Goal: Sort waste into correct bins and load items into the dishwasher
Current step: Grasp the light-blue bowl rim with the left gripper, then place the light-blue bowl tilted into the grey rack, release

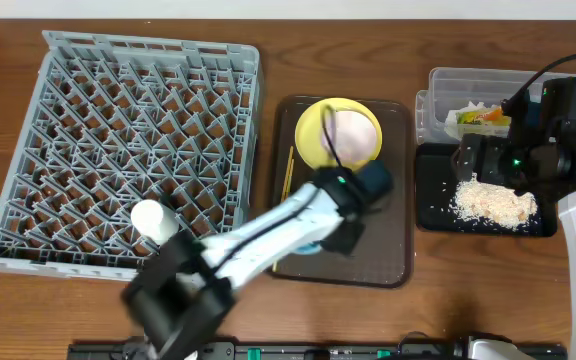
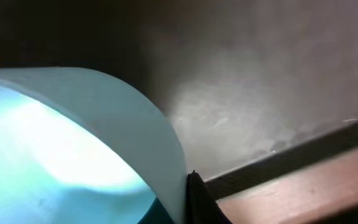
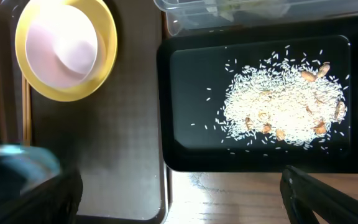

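My left gripper [image 1: 336, 238] is shut on the rim of the light blue bowl [image 2: 73, 143], low over the brown tray's front part. The arm hides most of the bowl from overhead. The white bowl [image 1: 353, 135] sits in the yellow plate [image 1: 313, 130] at the back of the tray. The chopsticks [image 1: 289, 170] lie along its left side. My right gripper [image 3: 179, 199] is open and empty above the black tray's [image 3: 185, 149] front edge. The rice scraps [image 3: 284, 106] lie heaped in the black tray. The wrapper [image 1: 483, 115] lies in the clear tub [image 1: 448, 80].
The grey dish rack [image 1: 118, 150] fills the left of the table, and a white cup stands in it near its front right corner. The brown tray [image 1: 388, 240] lies between the rack and the two bins. Bare wood runs along the front.
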`<move>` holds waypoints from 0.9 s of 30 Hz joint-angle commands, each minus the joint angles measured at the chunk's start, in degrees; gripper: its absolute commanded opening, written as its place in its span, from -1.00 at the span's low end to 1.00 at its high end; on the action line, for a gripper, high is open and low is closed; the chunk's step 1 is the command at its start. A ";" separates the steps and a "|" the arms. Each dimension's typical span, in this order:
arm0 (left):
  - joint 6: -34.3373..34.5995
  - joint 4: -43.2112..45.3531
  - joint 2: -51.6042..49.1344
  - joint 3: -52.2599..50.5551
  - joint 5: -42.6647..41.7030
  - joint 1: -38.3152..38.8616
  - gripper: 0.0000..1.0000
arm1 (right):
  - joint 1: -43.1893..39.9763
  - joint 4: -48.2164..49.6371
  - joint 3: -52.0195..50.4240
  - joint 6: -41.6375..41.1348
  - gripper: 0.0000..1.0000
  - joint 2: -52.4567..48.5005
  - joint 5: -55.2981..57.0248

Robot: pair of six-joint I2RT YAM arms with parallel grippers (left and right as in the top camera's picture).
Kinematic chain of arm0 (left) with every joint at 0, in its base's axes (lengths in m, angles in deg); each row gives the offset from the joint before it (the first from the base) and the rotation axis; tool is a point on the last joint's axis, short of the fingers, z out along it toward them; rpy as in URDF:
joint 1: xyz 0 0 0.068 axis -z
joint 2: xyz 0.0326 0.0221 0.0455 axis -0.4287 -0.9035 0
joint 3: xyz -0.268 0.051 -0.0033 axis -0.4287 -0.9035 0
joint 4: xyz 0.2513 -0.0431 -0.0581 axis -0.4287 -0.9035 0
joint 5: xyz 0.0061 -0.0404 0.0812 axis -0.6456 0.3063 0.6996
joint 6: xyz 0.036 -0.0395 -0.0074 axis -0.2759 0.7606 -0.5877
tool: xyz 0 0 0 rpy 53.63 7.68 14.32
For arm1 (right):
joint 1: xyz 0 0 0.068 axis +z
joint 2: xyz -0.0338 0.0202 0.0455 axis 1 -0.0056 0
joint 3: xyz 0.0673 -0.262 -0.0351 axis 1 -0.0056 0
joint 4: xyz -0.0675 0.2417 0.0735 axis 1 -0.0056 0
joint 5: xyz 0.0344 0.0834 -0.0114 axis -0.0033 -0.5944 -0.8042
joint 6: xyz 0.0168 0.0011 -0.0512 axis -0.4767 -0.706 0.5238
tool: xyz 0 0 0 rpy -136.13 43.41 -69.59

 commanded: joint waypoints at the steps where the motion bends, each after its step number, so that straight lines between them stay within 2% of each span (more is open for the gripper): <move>1: -2.23 -1.95 10.75 4.83 3.85 -6.10 -0.88 | -0.44 0.11 0.07 0.52 0.99 -0.22 0.28; 4: -2.99 -1.90 17.42 4.94 3.67 -14.82 -0.88 | -0.44 0.11 0.07 0.52 0.99 -0.22 0.28; 6: -7.63 -1.84 19.69 4.94 -1.70 -21.46 -0.88 | -0.44 0.13 0.07 0.52 0.99 -0.22 0.28; 8: -11.21 -1.86 20.20 4.94 -8.59 -27.02 -0.88 | -0.44 0.13 0.07 0.52 0.99 -0.22 0.28; 13: -21.14 -1.79 19.47 4.94 -33.35 -44.37 -0.88 | -0.44 0.11 0.07 0.52 0.98 -0.22 0.28; 17: -25.86 -1.70 17.88 4.92 -44.13 -55.19 -0.88 | -0.44 0.09 0.07 0.52 0.99 -0.22 0.28; 22: -31.71 -1.40 12.22 4.92 -62.60 -64.63 -0.88 | -0.44 0.11 0.07 0.52 0.98 -0.22 0.28; 27: -31.63 0.11 4.83 4.92 -70.88 -69.90 -0.88 | -0.42 0.00 0.07 0.52 0.99 -0.22 0.28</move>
